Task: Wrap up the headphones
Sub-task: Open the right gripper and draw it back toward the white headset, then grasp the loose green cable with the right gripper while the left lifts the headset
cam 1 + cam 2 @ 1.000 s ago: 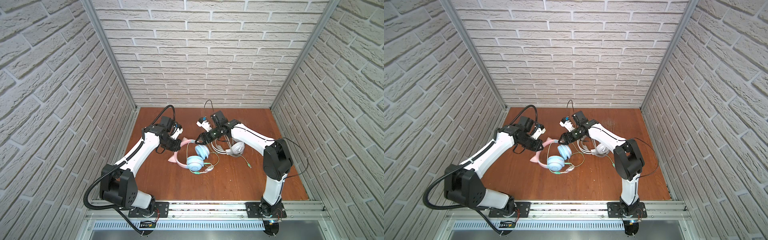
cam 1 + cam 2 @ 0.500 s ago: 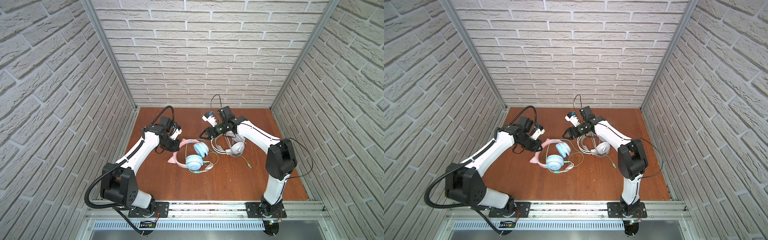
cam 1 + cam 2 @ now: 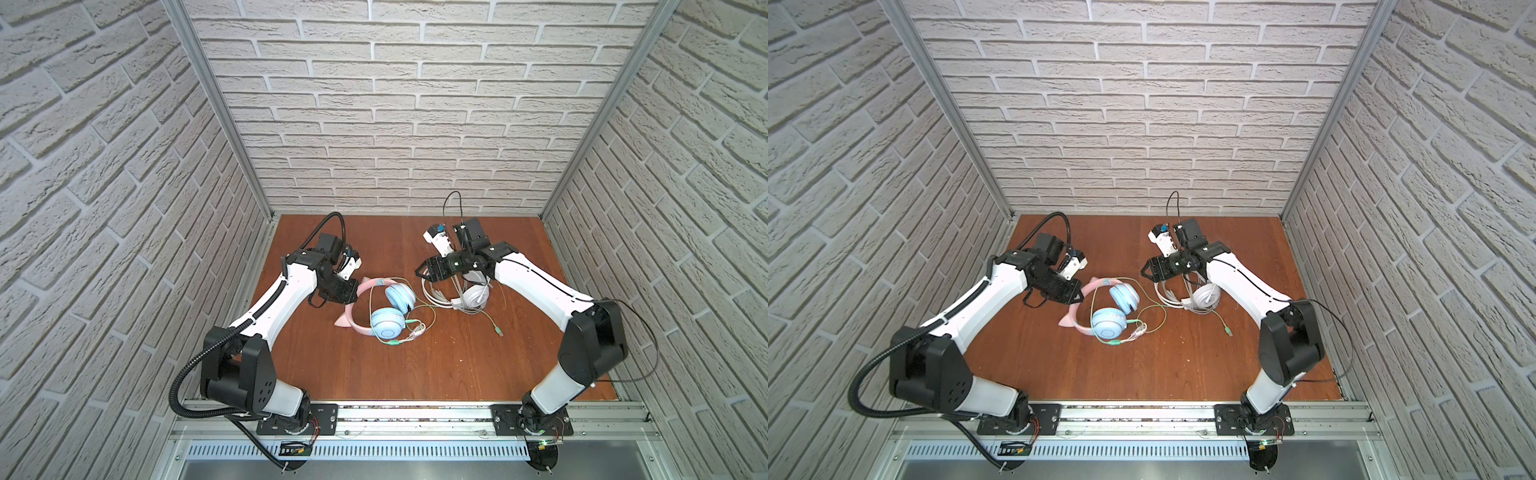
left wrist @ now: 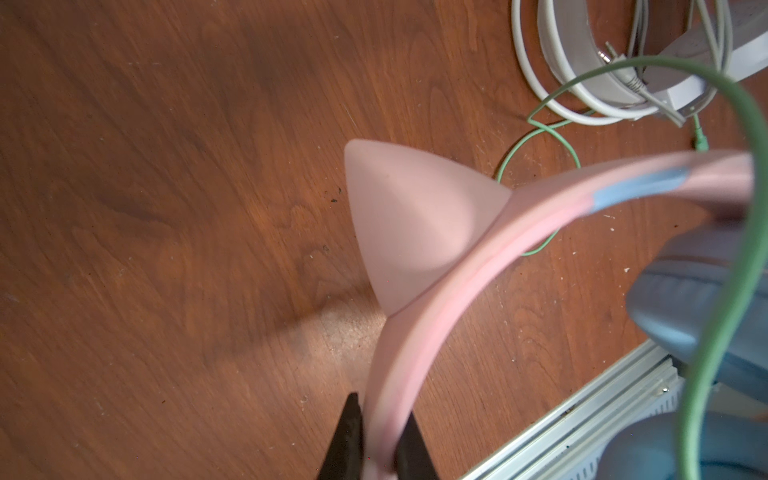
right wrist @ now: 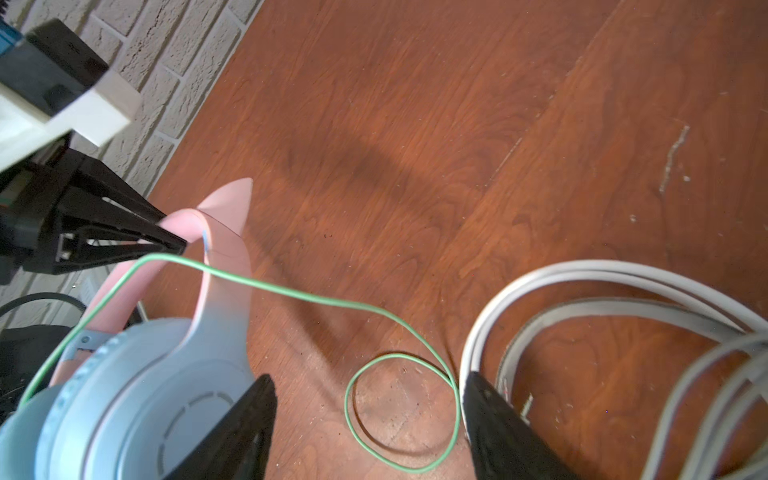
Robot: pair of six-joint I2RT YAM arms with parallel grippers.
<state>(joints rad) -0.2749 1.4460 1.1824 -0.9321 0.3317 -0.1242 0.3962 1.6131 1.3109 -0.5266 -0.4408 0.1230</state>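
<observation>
Left wrist view: the left hand (image 4: 380,415) is seen clamped tight on the pink plastic cat-ear headband (image 4: 457,282) of the pink-and-light-blue over-ear headphones (image 3: 388,322), which are laid left of centre on the brown wooden worktop (image 3: 415,365). The right hand (image 5: 368,380) is held wide open and empty, low over a loose loop of the thin green cable (image 5: 291,293). One of its fingers is placed near a light blue earcup (image 5: 137,399), the other close to the coiled pale cable (image 5: 582,282) of the all-white over-ear headphones (image 3: 476,297), which are set to the right, partly hidden under the right arm.

Wrapping is judged barely begun, since the green cable is spread loosely to the near right. Were the right hand shut where it is, the pale cable could be caught with the green one and the two pairs tangled. By a hard pull the headband could be dragged out of the narrow grip, or the thin cable lost between the fingers.
</observation>
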